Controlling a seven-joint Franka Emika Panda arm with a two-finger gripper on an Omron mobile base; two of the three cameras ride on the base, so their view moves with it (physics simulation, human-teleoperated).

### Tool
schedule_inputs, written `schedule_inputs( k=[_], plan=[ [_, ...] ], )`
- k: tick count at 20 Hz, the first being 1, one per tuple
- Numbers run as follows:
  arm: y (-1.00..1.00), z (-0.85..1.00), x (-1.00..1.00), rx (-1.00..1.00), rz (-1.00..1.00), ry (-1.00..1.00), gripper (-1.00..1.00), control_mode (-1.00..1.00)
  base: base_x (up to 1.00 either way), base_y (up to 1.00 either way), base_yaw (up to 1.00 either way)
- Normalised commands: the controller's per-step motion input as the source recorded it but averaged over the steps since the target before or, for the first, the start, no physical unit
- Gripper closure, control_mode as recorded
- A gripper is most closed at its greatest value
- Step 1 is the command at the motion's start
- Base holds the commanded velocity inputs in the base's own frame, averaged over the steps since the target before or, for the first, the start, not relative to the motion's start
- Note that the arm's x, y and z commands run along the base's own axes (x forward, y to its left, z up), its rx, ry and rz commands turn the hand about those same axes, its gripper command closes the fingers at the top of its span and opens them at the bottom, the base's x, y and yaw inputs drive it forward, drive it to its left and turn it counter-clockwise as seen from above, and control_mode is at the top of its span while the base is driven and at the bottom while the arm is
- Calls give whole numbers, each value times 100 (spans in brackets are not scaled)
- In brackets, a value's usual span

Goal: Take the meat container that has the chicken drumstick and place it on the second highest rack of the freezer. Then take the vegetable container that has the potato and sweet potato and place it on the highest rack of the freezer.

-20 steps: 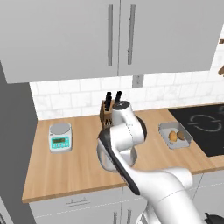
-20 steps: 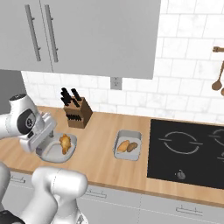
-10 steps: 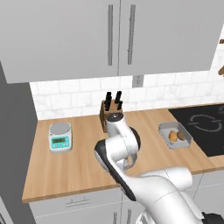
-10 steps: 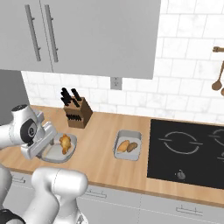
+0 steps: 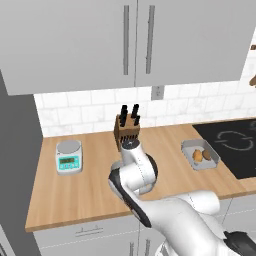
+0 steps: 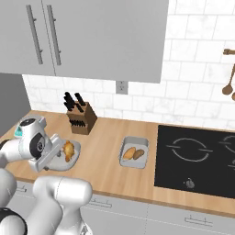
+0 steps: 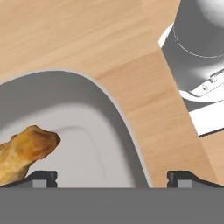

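While claw point(image 7: 111, 177) gapes, chicken drumstick point(image 7: 24, 153) lies beside one fingertip.

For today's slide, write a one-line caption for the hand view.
Open gripper straddling the rim of the grey oval meat container holding the golden-brown chicken drumstick on the wooden counter.

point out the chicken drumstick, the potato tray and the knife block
chicken drumstick point(image 6: 69, 150), right base view, on the middle of the golden-brown meat
potato tray point(image 6: 134, 140), right base view, on its grey far rim
knife block point(image 6: 82, 123), right base view, on the wooden front face
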Motion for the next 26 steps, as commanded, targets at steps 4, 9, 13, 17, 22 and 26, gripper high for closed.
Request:
schedule_inputs(
  k=[4,9,13,17,22,26],
  plan=[
    [5,-38,0,0,-2,0,-100,-100,0,0,0],
    [6,-31,4,0,-1,0,-100,-100,0,0,0],
    [4,-16,7,0,0,-1,-100,-100,0,0,0],
    [0,0,22,0,0,0,-100,-100,0,0,0],
    [-15,-5,33,0,0,0,-100,-100,0,0,0],
    [-1,-16,18,0,0,0,-100,-100,0,0,0]
  ],
)
